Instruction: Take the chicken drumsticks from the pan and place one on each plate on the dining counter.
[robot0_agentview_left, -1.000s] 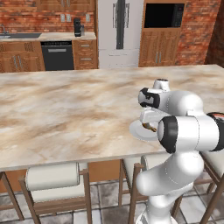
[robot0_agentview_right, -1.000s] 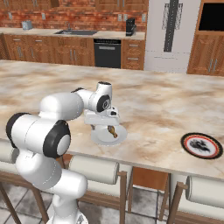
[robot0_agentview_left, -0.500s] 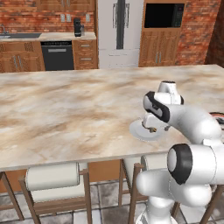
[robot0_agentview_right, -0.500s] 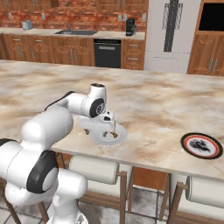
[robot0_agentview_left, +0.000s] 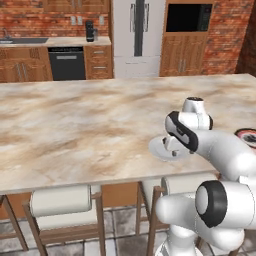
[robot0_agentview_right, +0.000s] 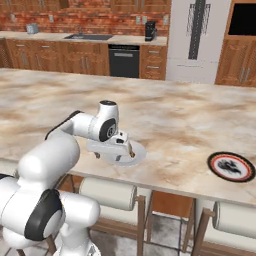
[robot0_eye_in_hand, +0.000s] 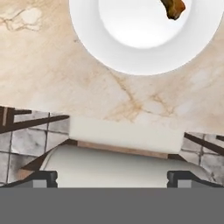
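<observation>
The plain white plate (robot0_eye_in_hand: 144, 48) lies near the front edge of the dining counter (robot0_agentview_left: 75, 125), with the brown end of one chicken drumstick (robot0_eye_in_hand: 173, 6) resting on it at the top of the hand view. My gripper (robot0_eye_in_hand: 113, 178) is open and holds nothing; it hangs over the counter's front edge, just short of the plate. The base views show the gripper (robot0_agentview_left: 172, 145) (robot0_agentview_right: 112, 146) low beside the white plate (robot0_agentview_left: 159, 150) (robot0_agentview_right: 131, 155). Further right lies the red-ringed plate (robot0_agentview_right: 231, 166) (robot0_agentview_left: 247, 135). The pan is out of view.
Padded stools (robot0_agentview_left: 60, 200) (robot0_agentview_right: 107, 192) (robot0_eye_in_hand: 127, 135) stand tucked under the counter's front edge, one directly below my hand. Across the floor, cabinets, a dishwasher (robot0_agentview_left: 65, 62) and a fridge (robot0_agentview_left: 136, 35) line the back wall.
My hand has drawn back from above the white plate toward the counter's front edge, and the forearm has swung round. The drumstick stays on the plate; the jaws stayed open.
</observation>
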